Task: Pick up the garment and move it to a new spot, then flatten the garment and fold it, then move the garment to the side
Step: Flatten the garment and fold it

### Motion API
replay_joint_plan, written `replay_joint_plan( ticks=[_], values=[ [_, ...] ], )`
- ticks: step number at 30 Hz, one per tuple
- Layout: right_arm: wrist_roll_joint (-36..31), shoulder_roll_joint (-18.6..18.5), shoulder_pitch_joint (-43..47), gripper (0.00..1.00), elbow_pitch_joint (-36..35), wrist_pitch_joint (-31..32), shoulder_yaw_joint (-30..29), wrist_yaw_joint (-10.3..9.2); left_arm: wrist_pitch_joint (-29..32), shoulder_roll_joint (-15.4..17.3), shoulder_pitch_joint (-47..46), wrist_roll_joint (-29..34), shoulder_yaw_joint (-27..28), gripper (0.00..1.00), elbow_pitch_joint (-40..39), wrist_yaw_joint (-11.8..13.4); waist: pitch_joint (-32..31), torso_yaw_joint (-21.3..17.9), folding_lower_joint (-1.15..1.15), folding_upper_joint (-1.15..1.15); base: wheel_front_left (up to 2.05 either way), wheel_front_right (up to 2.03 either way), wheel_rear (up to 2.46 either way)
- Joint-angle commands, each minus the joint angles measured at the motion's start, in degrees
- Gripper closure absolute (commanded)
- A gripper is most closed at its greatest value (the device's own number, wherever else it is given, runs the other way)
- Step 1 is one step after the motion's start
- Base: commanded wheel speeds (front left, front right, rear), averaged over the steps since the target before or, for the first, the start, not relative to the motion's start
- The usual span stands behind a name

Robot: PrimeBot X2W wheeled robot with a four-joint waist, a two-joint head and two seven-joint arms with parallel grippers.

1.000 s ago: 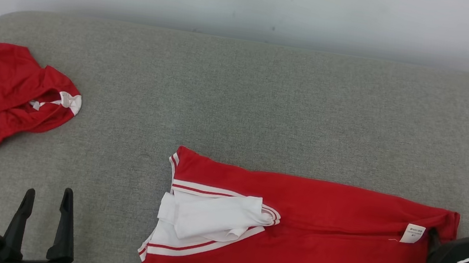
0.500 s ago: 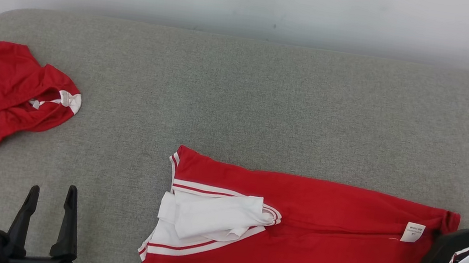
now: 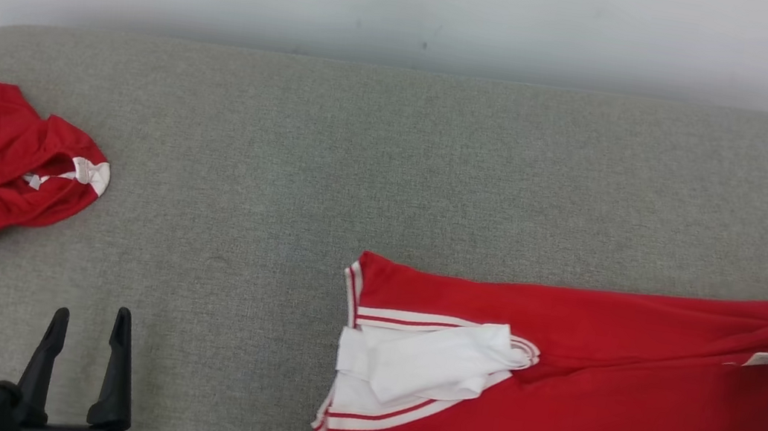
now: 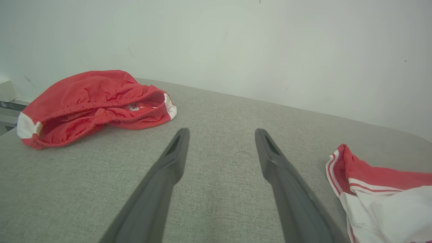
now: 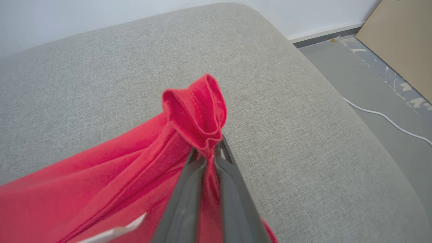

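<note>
Two tools: right tool (image 5: 210, 152) clamped on garment (image 3: 592, 395) right hem; left tool (image 3: 89, 323) apart, idle. Garment folded lengthwise, near right on surface (image 3: 361, 167). Cross fold, move aside likely remaining.

Garment (image 3: 626, 415): red, white trim w/ red stripes; white sleeve folded on top at left end. Long strip, mostly flat on grey fabric surface (image 3: 361, 167), right of centre. Right-end hem bunched, raised, pinched in right claw (image 5: 206, 153). White label nr that end.
</note>
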Motion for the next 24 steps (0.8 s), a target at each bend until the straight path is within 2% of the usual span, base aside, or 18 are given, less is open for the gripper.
replay_joint_plan(
  ticks=[1,6,12,23,24],
  values=[
    [-0.88,-1.32,-0.71,1.00,-0.96,0.23,-0.34,-0.17,-0.01,-0.09,0.63,0.20,-0.13,0.00,-0.30,0.23,-0.04,-0.17,-0.01,-0.01,0.00,0.00,0.00],
    [-1.82,-1.15,0.70,1.00,-3.90,2.28,0.15,-0.17,-0.01,-0.15,1.00,-0.22,-0.87,0.00,-0.21,0.63,-1.01,-0.26,-0.01,-0.01,0.00,0.00,0.00],
    [1.47,2.22,4.86,1.00,-9.67,4.10,5.42,-0.17,-0.01,-0.22,2.07,-0.91,-1.42,0.00,0.43,1.22,-3.02,-0.42,-0.01,-0.01,0.00,0.00,0.00],
    [11.27,5.97,10.38,1.00,-19.47,7.89,27.06,-0.17,0.00,-0.25,3.52,-1.32,-0.95,0.00,0.62,1.30,-6.17,-0.38,-0.01,-0.01,0.00,0.00,0.00],
    [12.78,6.70,10.17,1.00,-20.21,8.25,30.72,-0.17,-0.01,-0.25,3.77,-1.16,-0.89,0.00,0.80,1.18,-6.55,-0.31,-0.01,-0.01,0.00,0.00,0.00]
  ],
)
